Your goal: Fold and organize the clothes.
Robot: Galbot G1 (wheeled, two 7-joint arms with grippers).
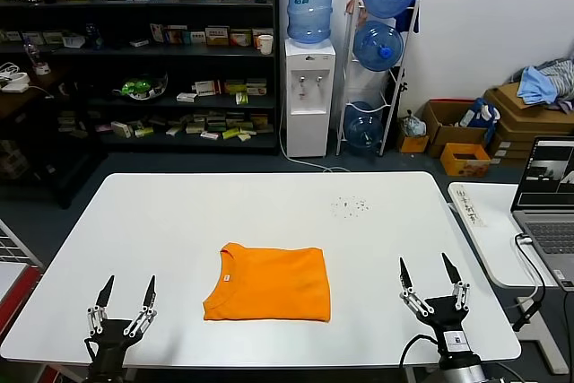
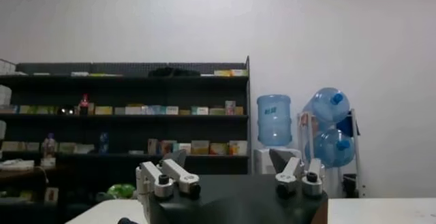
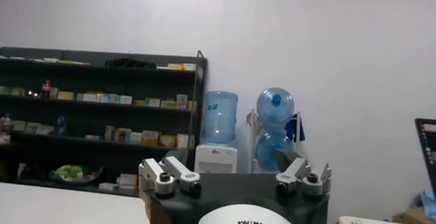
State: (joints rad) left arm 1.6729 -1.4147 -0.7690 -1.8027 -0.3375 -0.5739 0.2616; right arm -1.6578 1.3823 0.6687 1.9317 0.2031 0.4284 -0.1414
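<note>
The clothes, one bright orange T-shirt (image 1: 269,282), lie folded into a flat rectangle on the white table (image 1: 179,221), a little in front of its middle, neck at the left. My left gripper (image 1: 127,291) stands open at the front left corner, fingers pointing up, well to the left of the shirt. At the front right my right gripper (image 1: 429,272) is open too, upright, clear of the shirt. Neither holds anything. In the left wrist view the left gripper (image 2: 230,156) shows spread jaws against the shelves; the right wrist view shows the right gripper (image 3: 230,156) the same way.
A laptop (image 1: 547,195) and a cable sit on a side table at the right. Behind the table stand dark shelves (image 1: 143,51), a water dispenser (image 1: 309,87), a bottle rack (image 1: 381,42) and cardboard boxes (image 1: 466,145) with a blue-grey heap (image 1: 547,82).
</note>
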